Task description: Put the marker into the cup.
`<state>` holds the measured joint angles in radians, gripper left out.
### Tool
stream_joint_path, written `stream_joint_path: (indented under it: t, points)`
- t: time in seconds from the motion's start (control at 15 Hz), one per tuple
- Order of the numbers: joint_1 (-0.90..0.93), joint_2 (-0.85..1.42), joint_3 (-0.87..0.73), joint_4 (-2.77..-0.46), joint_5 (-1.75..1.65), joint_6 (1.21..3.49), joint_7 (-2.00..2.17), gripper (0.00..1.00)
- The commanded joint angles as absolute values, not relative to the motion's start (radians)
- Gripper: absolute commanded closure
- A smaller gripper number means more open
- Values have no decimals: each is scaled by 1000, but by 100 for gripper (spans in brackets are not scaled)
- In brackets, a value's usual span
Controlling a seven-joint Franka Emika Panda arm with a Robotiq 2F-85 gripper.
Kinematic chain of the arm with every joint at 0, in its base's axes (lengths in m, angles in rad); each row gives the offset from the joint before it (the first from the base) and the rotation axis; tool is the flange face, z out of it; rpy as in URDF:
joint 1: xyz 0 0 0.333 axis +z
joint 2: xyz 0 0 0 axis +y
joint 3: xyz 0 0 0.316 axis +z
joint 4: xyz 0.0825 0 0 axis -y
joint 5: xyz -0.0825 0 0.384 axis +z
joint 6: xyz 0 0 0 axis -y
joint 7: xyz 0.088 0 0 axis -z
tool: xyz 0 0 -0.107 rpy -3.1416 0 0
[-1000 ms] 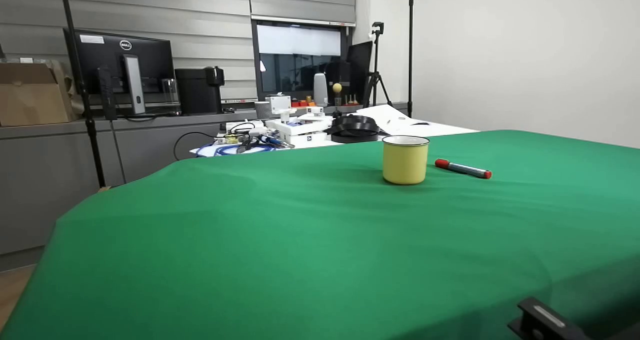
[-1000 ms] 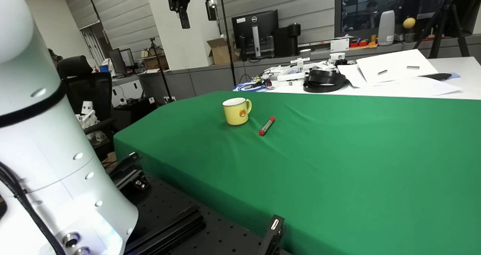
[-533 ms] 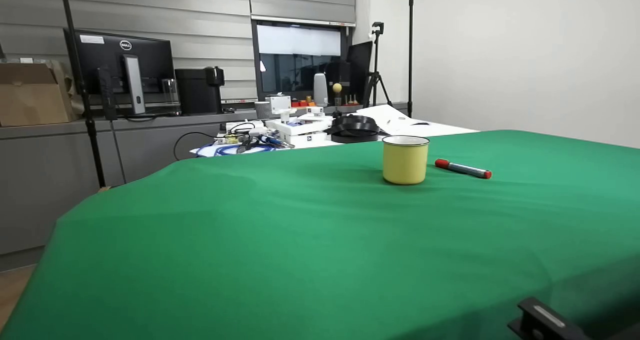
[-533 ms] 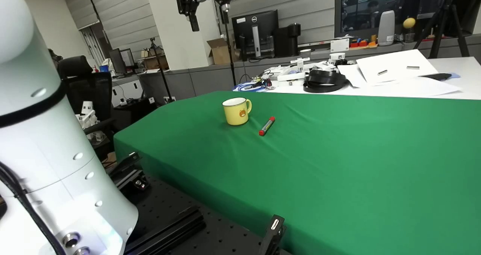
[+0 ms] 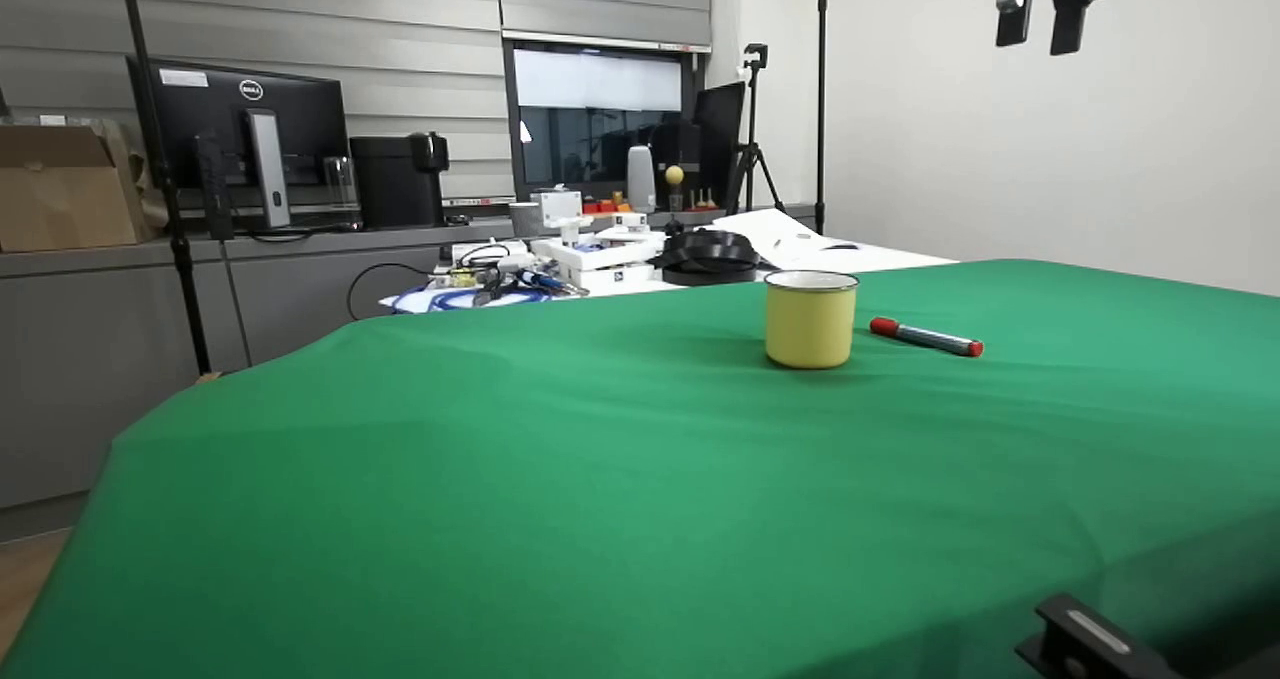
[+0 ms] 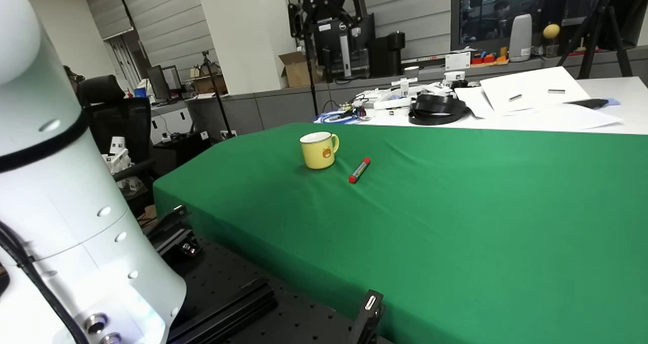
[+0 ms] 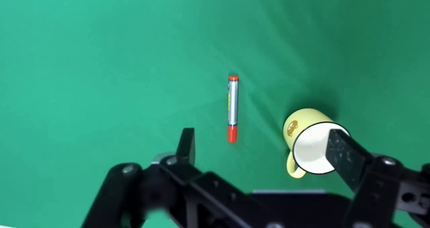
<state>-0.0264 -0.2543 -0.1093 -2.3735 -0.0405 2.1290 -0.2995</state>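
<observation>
My pincer [image 5: 1040, 47] hangs high above the green tabletop [image 6: 471, 222], fingers [image 5: 1069, 31] spread apart.
The marker [image 7: 232, 108] lies there, near the cup [image 7: 310, 142] but apart. My wrist view looks into the cup's white inside, partly hidden by one finger [image 7: 347, 159]; handle [image 6: 336, 143] and bear print [image 6: 326, 153] show there and in an exterior view, while in an exterior view a plain yellow side [image 5: 810, 329] shows.

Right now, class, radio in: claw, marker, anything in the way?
Claw open, empty, high overhead. Red-capped marker lying on green cloth, ungrasped. Yellow bear mug, upright beside it, may crowd the approach.
</observation>
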Motion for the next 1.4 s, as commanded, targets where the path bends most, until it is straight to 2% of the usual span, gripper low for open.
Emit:
stream_joint_path:
  t: [0.0,0.13,0.2,1.0,1.33]
  points:
    - [-34,-89,-114,-2247,-20,2151,-304,0]
    - [-31,-6,-97,-2202,-17,2166,-282,0]
    - [-41,-94,-100,-2280,-27,2172,-300,0]
    - [-43,-75,-95,-2271,-27,2180,-300,0]
    - [-36,27,-79,-2277,-1,2315,-300,0]
